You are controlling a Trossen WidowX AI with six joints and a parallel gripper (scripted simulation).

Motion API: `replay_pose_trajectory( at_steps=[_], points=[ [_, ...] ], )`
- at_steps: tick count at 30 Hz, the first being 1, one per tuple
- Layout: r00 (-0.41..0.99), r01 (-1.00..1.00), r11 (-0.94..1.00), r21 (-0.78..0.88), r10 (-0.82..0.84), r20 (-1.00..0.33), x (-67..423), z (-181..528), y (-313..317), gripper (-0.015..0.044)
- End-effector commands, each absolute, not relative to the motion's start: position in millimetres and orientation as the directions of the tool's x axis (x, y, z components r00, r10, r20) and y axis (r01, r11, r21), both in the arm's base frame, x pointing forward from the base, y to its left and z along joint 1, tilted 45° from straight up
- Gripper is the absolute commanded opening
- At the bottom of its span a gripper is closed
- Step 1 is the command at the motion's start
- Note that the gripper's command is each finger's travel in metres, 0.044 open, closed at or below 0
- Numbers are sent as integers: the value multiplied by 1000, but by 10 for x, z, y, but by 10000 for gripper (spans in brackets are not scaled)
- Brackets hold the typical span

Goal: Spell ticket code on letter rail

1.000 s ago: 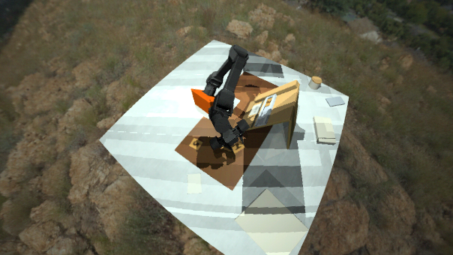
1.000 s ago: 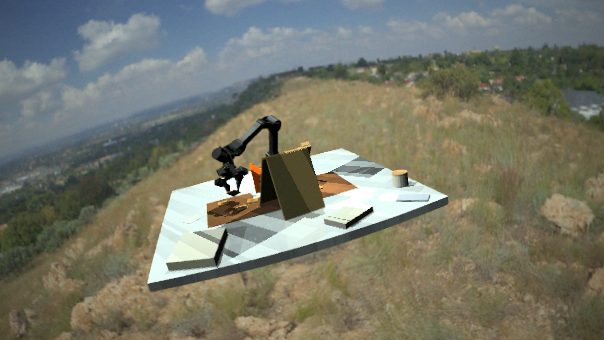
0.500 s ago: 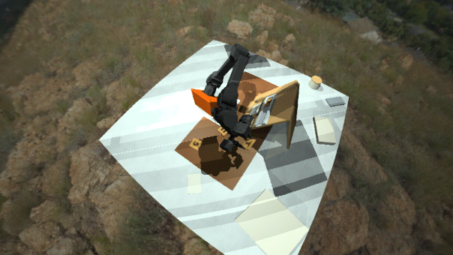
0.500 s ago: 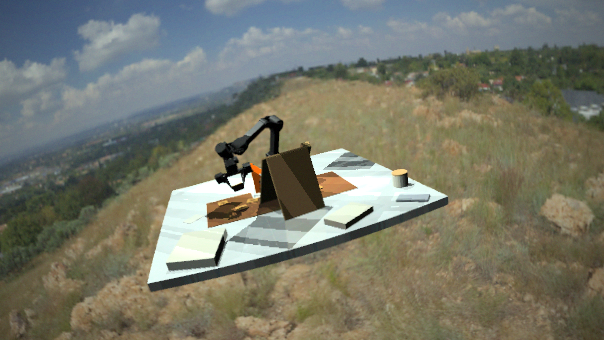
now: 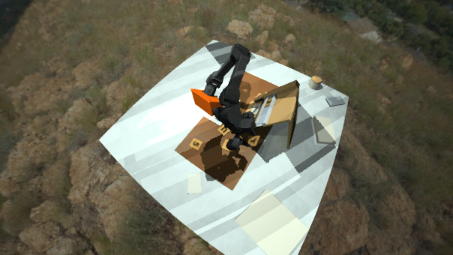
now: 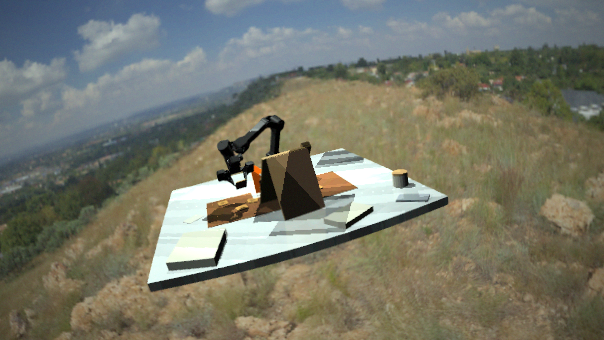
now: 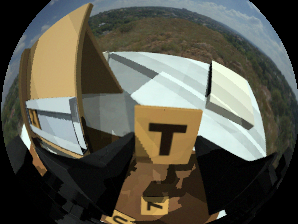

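Note:
My gripper (image 5: 233, 143) (image 6: 238, 179) is shut on a tan tile marked T (image 7: 166, 135) and holds it in the air above the brown mat (image 5: 210, 169) (image 6: 220, 214). Loose tan letter tiles lie on the mat below it, among them one (image 5: 196, 143) to the left and one (image 5: 223, 130) by the arm. Two more tiles (image 7: 154, 204) (image 7: 121, 217) show under the held one in the wrist view. The tilted tan board (image 5: 283, 106) (image 6: 292, 182) (image 7: 56, 70) stands to the right, with its pale letter rail (image 5: 264, 109) (image 7: 56, 119) on the face. A small cream card (image 5: 194, 184) (image 6: 192, 219) lies by the mat's left corner.
An orange block (image 5: 202, 100) (image 6: 256, 177) sits behind the arm. A short cylinder (image 5: 316, 82) (image 6: 400, 178) and a grey slab (image 5: 334, 100) (image 6: 412, 197) lie at the far right. Cream blocks lie at the front (image 5: 271, 225) (image 6: 197, 247) and beside the board (image 5: 324, 129) (image 6: 347, 215).

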State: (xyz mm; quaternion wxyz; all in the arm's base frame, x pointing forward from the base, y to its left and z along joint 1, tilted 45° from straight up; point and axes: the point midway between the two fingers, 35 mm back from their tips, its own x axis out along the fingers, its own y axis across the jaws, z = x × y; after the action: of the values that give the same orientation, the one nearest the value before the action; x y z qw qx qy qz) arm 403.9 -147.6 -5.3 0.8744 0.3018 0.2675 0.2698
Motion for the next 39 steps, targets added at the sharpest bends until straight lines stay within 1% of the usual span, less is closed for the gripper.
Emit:
replay_pose_trajectory(
  at_steps=[1, 39],
  points=[
    [710, -323, 674, 664, 637, -300, 4049, -40, -1465, 0],
    [710, -323, 673, 665, 637, -300, 3985, 19, -1357, 0]
  ],
)
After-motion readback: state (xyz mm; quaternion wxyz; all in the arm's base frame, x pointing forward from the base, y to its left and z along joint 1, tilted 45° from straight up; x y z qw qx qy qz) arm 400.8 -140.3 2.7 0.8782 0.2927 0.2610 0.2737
